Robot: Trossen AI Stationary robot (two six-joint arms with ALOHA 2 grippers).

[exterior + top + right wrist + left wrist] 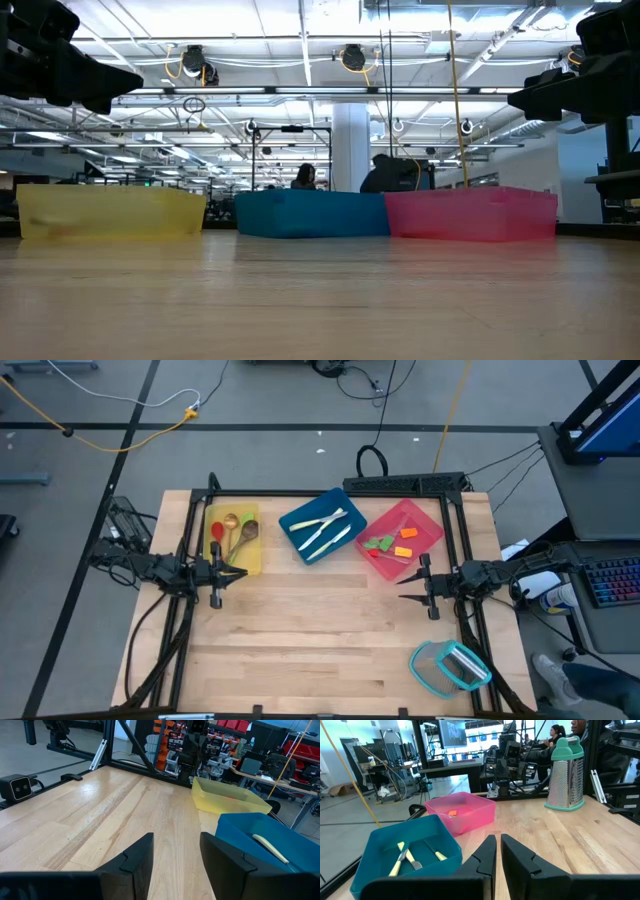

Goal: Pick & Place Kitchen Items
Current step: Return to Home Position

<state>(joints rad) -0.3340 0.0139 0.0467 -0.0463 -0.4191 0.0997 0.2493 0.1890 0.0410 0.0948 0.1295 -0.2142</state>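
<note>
Logged spoons (235, 532) binned at 11 o'clock, knives (325, 530) 12, pieces (385, 543) 1; left gripper (498, 842) jaws near-shut, right gripper (176, 845) apart, both empty; judged sorting done.

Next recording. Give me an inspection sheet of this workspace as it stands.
Surface: wooden table, no damage seen.
Job's things: spoons in the yellow bin; cream knives in the blue bin; small green and orange pieces in the pink bin.
Clutter: teal-topped grater upright near the right arm.
Grippers: left claw by the yellow bin's near corner, all but shut, holding nothing; right claw on the near side of the pink bin, open, holding nothing.
Cables: black loop at the far edge; yellow cable on the floor.
Surroundings: people beyond the bins; keyboard to the right.
</note>
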